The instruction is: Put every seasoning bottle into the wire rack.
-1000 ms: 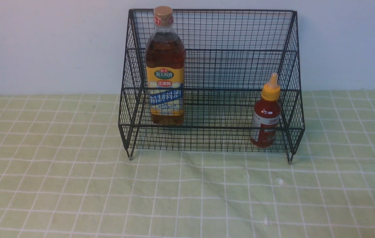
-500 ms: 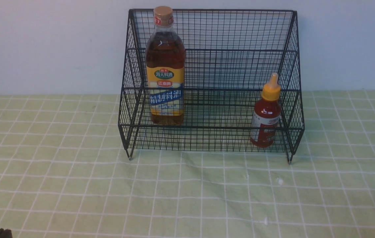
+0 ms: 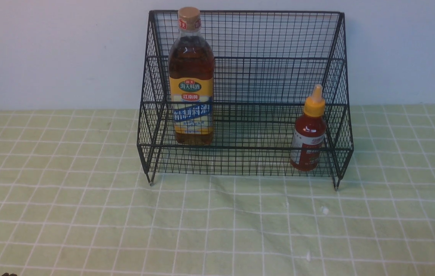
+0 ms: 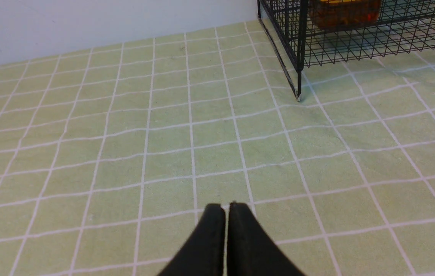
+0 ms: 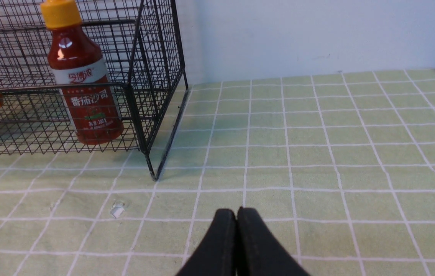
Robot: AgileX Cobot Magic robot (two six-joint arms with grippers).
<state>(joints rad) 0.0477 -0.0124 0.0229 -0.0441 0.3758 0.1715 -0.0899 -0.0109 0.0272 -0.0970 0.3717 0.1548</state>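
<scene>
The left wrist view cuts the tall bottle (image 4: 343, 13) to its base at the top edge; the right wrist view crops the red bottle's nozzle (image 5: 61, 7).

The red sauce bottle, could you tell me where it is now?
In the front view the red sauce bottle stands upright inside the wire rack, at its right end on the lower front tier.

The wire rack (image 3: 246, 96) stands at the back of the surface (image 3: 217, 230), against the wall. Inside it, the tall amber bottle (image 3: 191, 76) blocks the left end and the small red sauce bottle (image 3: 309, 132) the right end of the lower tier; the stretch between them lies open. The surface in front of the rack and to both sides lies bare.
</scene>
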